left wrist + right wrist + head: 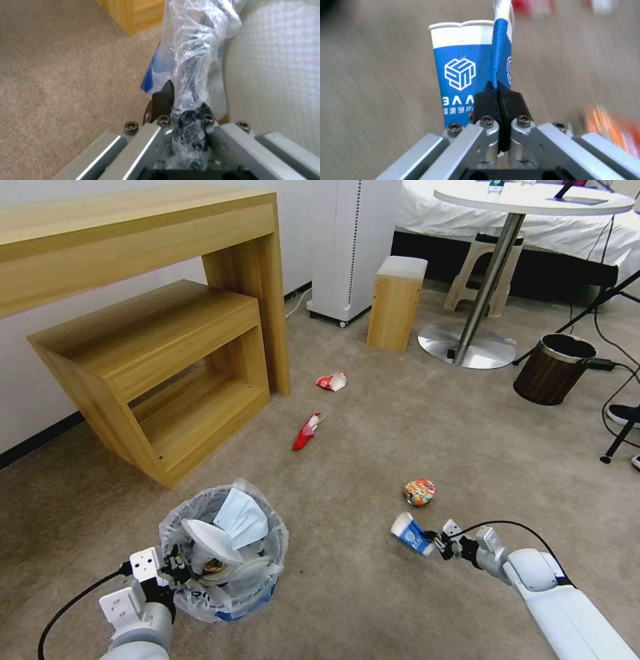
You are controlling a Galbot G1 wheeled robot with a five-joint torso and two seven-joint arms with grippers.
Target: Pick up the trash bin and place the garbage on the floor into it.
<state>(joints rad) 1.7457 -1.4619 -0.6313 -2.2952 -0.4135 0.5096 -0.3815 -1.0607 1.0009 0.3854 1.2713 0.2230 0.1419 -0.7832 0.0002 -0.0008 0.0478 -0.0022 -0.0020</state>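
Head view is showing the left hand (175,570) pinching the rim of the trash bin (223,553), keeping it beside the litter. The right hand (441,543) is squeezing the blue-white paper cup (411,533) above the floor (373,447), probably for carrying binward. Cup lettering is reading "BAA", with Chinese characters beneath.

A light wooden desk (133,227) with a low shelf unit (160,373) tucked beneath stands along the wall. Beyond it are a white tower appliance (350,247), 1 small wooden stool (397,303), a round pedestal table (527,200) and a dark brown metal-rimmed bin (553,369).
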